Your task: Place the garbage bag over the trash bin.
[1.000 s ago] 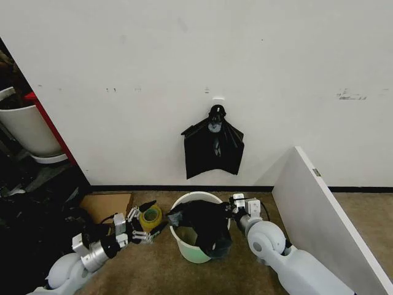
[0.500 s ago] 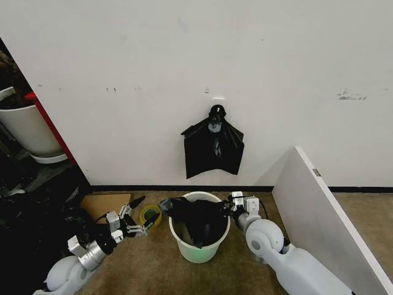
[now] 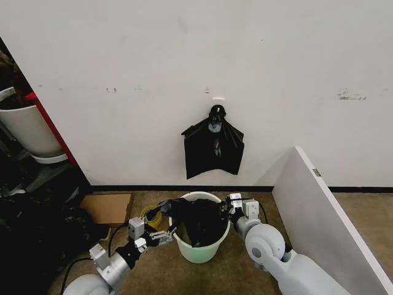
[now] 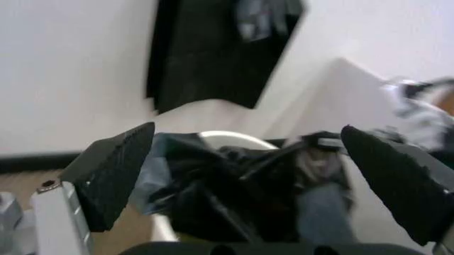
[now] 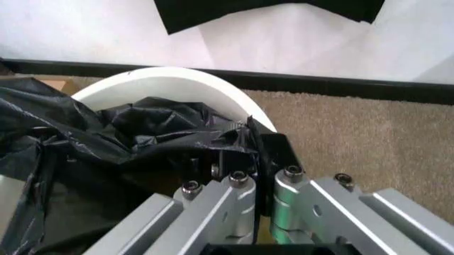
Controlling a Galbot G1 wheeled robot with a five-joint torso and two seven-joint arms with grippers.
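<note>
- The bin (image 3: 199, 236) stands on the carpeted floor at the foot of the wall, between the two hands.
- The bag (image 3: 199, 220) lies bunched in the bin mouth. Its film is draped over the rim on the right-hand side and heaped over the left edge. The far rim shows bare white. The bag is not spread over the bin.
- The right hand (image 5: 241, 159) sits at the bin's right rim, fingers clamped on a fold of the bag directly at the rim edge. It pins that side in place.
- The left hand (image 3: 164, 228) has moved. A second ago it was well out to the left, near the tape roll (image 3: 150, 212). It is now just beside the bin's left rim.
- The left fingers (image 4: 117, 172) stand wide apart. In the left wrist view, the heaped bag and the bin rim lie ahead of the hand, between the two pads. Nothing is gripped.
- Judgement: the left hand is positioned to take the loose left edge of the bag. The right side is anchored, so that edge can be pulled out over the left rim.
- Risk: the film is thin and crumpled. The fingers may catch several layers at once or slip off.
- A bunch of spare bags (image 3: 213, 147) hangs on the wall beyond both hands, untouched.
</note>
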